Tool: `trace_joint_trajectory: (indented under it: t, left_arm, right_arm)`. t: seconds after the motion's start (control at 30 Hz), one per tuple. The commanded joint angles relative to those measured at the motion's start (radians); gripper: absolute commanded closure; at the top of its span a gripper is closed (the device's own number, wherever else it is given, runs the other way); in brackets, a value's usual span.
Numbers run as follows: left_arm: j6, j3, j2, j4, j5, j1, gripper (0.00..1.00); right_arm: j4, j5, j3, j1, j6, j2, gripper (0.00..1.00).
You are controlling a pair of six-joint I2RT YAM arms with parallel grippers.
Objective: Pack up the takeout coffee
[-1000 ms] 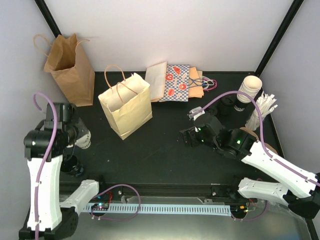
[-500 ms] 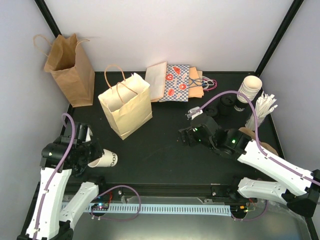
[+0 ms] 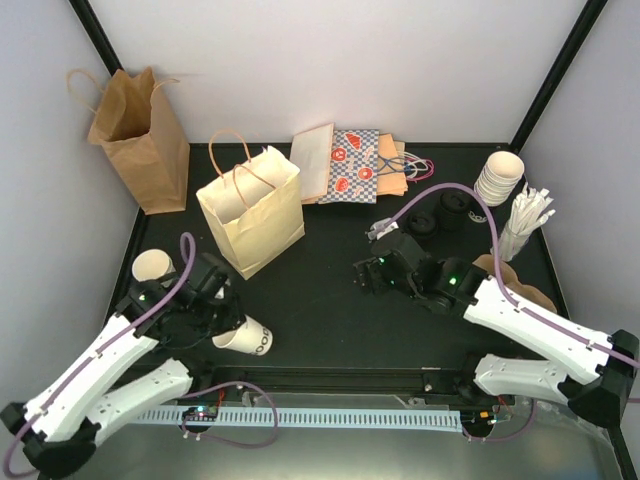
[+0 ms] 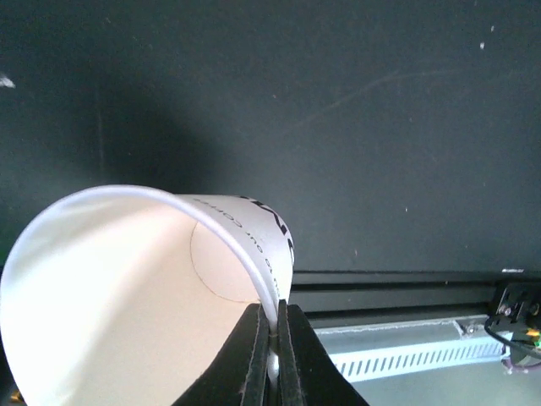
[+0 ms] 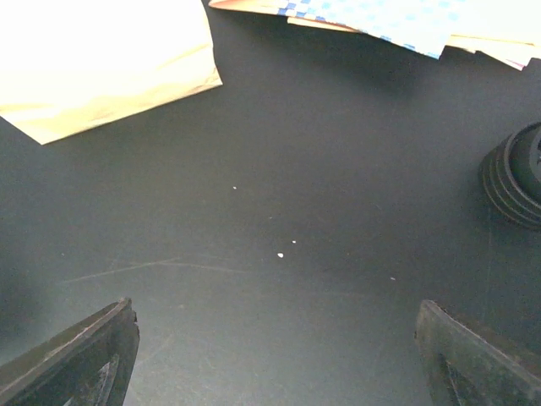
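A white paper cup (image 3: 245, 338) with black print lies tilted on its side just above the table's near left part. My left gripper (image 3: 220, 322) is shut on its rim. In the left wrist view the two fingers (image 4: 272, 334) pinch the cup's wall (image 4: 127, 296), and its open mouth faces the camera. A second cup (image 3: 152, 265) stands upright at the left. A stack of cups (image 3: 500, 177) sits at the back right. My right gripper (image 3: 368, 274) hovers open and empty over the table's middle (image 5: 275, 355).
A cream handled bag (image 3: 252, 212) (image 5: 101, 59) stands open at back centre-left. A brown bag (image 3: 140, 135) stands in the far left corner. Flat patterned bags (image 3: 350, 165), black lids (image 3: 440, 217) (image 5: 516, 173) and white sticks (image 3: 525, 220) lie at the back right.
My left arm has swung from the left edge toward the front middle, carrying the cup and tipping it sideways. The second cup stays standing behind. The right gripper edged slightly left.
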Motion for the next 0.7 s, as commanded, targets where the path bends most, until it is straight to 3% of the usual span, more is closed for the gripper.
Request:
trace_joint_trajectory:
  t: [0.0,0.1,0.27,0.4,0.67]
  left_arm:
    - [-0.205,0.043,0.037,0.043,-0.127,-0.169,0.99]
    - [-0.254,0.062,0.07,0.034,-0.187,-0.256,0.98]
    - [-0.37,0.103,0.175,0.052,-0.387,-0.493,0.98]
    - [-0.252,0.179,0.344,0.14,-0.416,-0.574,0.98]
    - [0.029,0.536,0.76,-0.031,-0.606,-0.606,0.98]
  right_arm:
    - [0.007,0.021,-0.012,-0.007,0.023,0.009,0.08]
    - [-0.008,0.02,-0.021,-0.048,0.031,0.012,0.08]
    - [-0.043,-0.135,-0.042,-0.239,0.003,0.004,0.08]
    - [-0.058,-0.146,-0.074,-0.329,0.005,-0.064,0.08]
    - [-0.077,-0.092,-0.136,-0.398,0.071,-0.186,0.07]
